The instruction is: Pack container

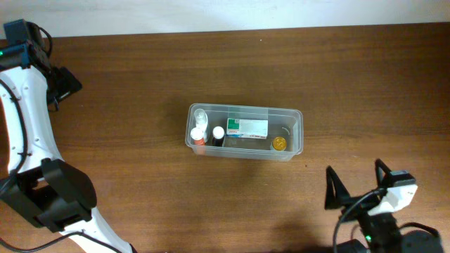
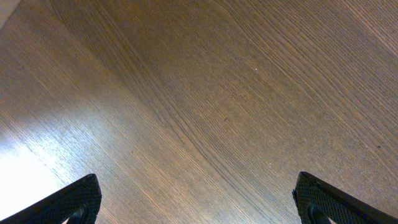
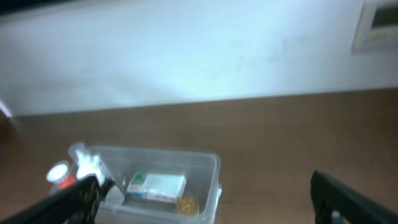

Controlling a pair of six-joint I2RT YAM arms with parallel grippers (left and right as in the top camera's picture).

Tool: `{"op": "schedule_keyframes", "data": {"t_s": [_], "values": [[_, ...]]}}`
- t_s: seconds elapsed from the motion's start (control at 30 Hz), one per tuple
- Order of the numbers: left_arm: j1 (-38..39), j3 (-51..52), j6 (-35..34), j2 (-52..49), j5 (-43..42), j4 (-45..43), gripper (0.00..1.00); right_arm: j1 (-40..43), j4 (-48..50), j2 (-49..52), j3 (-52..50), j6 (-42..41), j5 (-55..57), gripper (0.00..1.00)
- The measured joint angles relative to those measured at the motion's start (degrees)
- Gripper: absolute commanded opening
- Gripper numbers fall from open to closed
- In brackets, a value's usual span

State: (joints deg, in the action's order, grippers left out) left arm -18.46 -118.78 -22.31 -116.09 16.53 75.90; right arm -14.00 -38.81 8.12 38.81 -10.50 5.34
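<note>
Both pincers are sitting released right now, with nothing between the fingers of either one. The left gripper (image 2: 198, 193) is hanging over bare wood at the far left end of the table (image 1: 140, 70). Its wrist camera is giving me only wood grain and the two black fingertips (image 2: 81, 198) poking in at the bottom corners, spread wide. The right gripper (image 1: 355, 184) is hovering near the front edge on the right side. Its jaws are splayed apart and pointing toward the back of the table, well apart from everything.

The container (image 1: 245, 107) is sitting roughly mid-table, long side running left to right, upright and not touching either arm. It's clear, so I'm seeing straight into it. A green-and-white carton box (image 1: 247, 127) is lying in the middle. A small yellow-topped thing (image 1: 279, 143) is sitting at the right end, just beside the box. A few small bottles are bunching up at the left end: a white-capped one (image 1: 219, 132), a red-and-white one (image 1: 197, 134) and a clear one (image 1: 201, 115).

The right wrist view is looking at the same tub from low down, a bit blurry, with a pale wall (image 3: 186, 56) behind the table. The left finger is partly covering the bottle end there, so I'm not making out how those bottles are leaning.
</note>
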Motion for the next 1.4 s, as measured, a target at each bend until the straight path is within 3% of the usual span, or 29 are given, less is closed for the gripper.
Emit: {"op": "schedule_keyframes", "data": {"t_s": [0.2, 0.37, 1.07, 1.4], "values": [[0.0, 0.0, 0.0, 0.0, 0.0, 0.0, 0.99, 1.77, 18.58, -3.91, -15.65, 0.0, -0.44, 0.98], [0.0, 0.0, 0.0, 0.0, 0.0, 0.0, 0.99, 3.08, 24.48, -6.97, -23.04, 0.0, -0.66, 0.98], [0.0, 0.0, 0.0, 0.0, 0.0, -0.02, 1.0, 5.03, 45.05, -7.28, -30.73, 0.0, -1.31, 0.98], [0.0, 0.0, 0.0, 0.0, 0.0, 0.0, 0.99, 5.03, 46.84, -7.28, -35.01, -0.04, -1.33, 0.98]]}}
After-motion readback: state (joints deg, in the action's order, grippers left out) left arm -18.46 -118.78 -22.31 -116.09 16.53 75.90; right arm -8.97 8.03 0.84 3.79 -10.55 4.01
